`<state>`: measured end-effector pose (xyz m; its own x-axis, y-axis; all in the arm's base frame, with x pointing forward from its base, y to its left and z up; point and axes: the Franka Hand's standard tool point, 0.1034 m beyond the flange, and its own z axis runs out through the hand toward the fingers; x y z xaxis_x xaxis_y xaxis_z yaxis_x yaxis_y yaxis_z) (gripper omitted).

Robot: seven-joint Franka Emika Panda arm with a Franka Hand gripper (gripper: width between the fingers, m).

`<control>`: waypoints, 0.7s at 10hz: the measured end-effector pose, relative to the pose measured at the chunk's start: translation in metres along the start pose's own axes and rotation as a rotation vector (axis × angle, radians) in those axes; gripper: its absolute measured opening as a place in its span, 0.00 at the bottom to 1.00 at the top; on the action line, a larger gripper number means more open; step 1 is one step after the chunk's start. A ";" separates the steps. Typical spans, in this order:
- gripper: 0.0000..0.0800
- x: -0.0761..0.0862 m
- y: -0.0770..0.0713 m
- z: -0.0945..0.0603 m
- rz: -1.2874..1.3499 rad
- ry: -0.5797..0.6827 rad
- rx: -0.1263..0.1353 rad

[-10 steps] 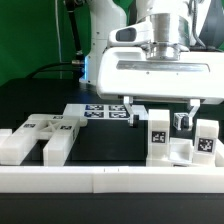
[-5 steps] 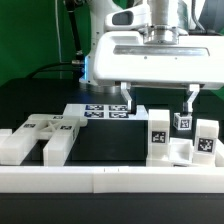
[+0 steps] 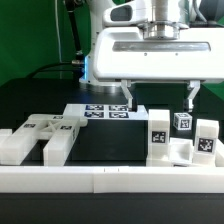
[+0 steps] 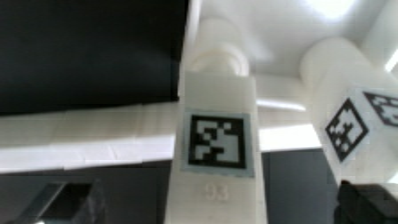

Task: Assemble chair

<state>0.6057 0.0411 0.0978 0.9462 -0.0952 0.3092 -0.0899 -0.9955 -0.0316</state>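
Approach step, seemingly: white two-finger gripper [image 3: 160,104] hangs wide open and empty above upright chunky white plastic tagged chair posts [image 3: 158,136] at the edge of the black desk [image 3: 100,145] nearest the exterior camera; next move calls for centred descent, then closure.

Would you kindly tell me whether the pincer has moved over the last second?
Yes. The pincer has risen: earlier it reached down around the top of the upright tagged block; now it hangs open above that block.
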 end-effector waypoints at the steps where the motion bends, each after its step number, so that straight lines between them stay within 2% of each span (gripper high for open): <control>1: 0.81 0.004 0.001 0.001 0.005 -0.041 0.004; 5: 0.81 0.003 0.002 0.005 0.022 -0.335 0.033; 7: 0.81 0.008 0.003 0.009 0.023 -0.342 0.032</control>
<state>0.6164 0.0371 0.0915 0.9940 -0.1058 -0.0288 -0.1075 -0.9920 -0.0663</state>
